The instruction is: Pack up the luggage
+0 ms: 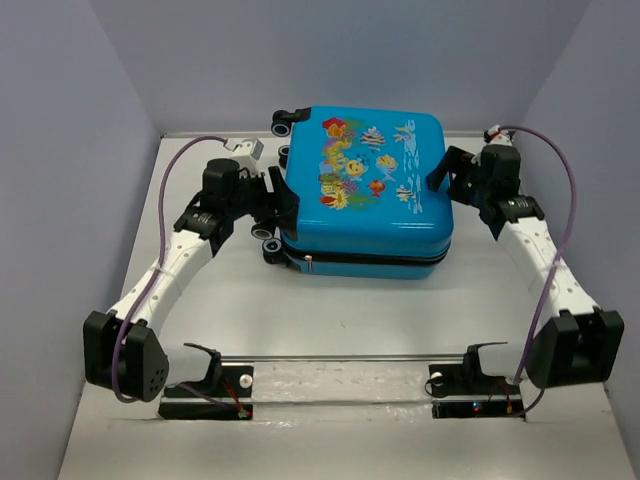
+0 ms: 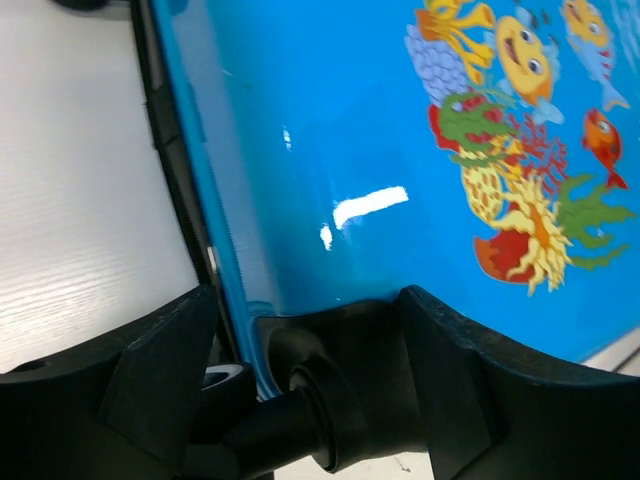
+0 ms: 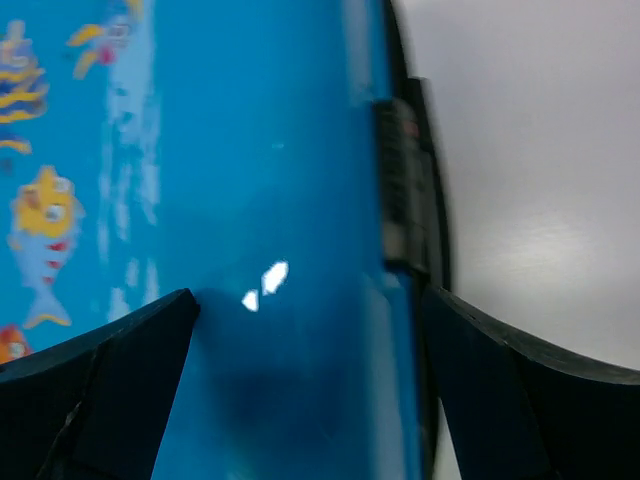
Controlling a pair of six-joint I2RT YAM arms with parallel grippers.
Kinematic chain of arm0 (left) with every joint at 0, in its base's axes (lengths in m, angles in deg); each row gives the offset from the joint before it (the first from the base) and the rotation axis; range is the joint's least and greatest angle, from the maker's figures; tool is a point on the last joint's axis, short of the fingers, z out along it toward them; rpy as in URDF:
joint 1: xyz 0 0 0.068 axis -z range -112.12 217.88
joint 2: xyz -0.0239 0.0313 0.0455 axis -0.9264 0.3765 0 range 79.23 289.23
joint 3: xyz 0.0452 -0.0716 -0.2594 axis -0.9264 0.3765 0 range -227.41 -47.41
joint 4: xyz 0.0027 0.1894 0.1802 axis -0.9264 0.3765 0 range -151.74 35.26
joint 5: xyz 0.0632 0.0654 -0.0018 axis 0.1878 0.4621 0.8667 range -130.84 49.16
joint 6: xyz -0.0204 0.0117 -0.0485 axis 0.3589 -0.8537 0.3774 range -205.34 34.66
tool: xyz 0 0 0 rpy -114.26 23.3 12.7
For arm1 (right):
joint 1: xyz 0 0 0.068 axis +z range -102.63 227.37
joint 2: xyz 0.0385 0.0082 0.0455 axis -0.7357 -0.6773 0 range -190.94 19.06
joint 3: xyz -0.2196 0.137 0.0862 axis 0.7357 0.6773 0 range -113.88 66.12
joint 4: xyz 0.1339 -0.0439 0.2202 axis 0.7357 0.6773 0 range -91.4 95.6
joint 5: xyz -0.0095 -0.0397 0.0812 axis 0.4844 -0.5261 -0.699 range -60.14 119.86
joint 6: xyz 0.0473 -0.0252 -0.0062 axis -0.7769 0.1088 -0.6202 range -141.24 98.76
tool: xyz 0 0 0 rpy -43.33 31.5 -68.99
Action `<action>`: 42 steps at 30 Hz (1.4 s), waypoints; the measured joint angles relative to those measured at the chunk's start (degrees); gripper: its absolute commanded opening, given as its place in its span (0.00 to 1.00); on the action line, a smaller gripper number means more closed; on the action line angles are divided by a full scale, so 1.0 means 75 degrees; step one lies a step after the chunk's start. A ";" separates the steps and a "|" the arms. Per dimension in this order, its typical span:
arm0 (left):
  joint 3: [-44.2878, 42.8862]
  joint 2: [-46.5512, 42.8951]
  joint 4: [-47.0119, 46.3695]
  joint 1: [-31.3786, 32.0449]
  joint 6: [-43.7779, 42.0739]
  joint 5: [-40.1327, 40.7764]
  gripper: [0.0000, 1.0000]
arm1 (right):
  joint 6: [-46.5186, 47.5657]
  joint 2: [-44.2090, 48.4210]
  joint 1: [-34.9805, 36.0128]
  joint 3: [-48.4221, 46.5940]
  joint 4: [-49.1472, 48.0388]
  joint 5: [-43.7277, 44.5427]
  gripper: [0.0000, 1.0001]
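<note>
Top external: luggage (image 1: 365, 205) closed, lying flat at desk (image 1: 340, 310) centre-back, fish face up.
Left claw (image 1: 278, 200): released, jaws wide, straddling luggage's left edge.
Right claw (image 1: 447, 173): released, jaws wide, straddling luggage's right edge.

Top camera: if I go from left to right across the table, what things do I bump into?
left pincer → luggage → right pincer
</note>
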 measured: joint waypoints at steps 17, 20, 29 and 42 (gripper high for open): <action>0.2573 -0.1833 -0.1218 0.1795 0.0726 -0.0807 0.75 | -0.0082 -0.7271 0.0699 -0.7644 -0.0632 -0.3771 1.00; 0.2573 -0.1842 -0.0877 0.1982 0.0863 -0.1343 0.77 | -0.0469 -0.7746 0.1125 -0.8603 -0.0519 -0.4214 1.00; 0.2215 -0.1766 -0.0525 0.2049 0.0927 -0.1679 0.79 | -0.0335 -0.5202 0.1821 -0.7676 -0.0047 -0.5059 0.96; 0.2707 -0.2436 -0.0050 0.2043 0.0822 -0.1623 0.78 | 0.0213 0.1731 0.1961 0.2594 -0.1874 -0.4540 0.60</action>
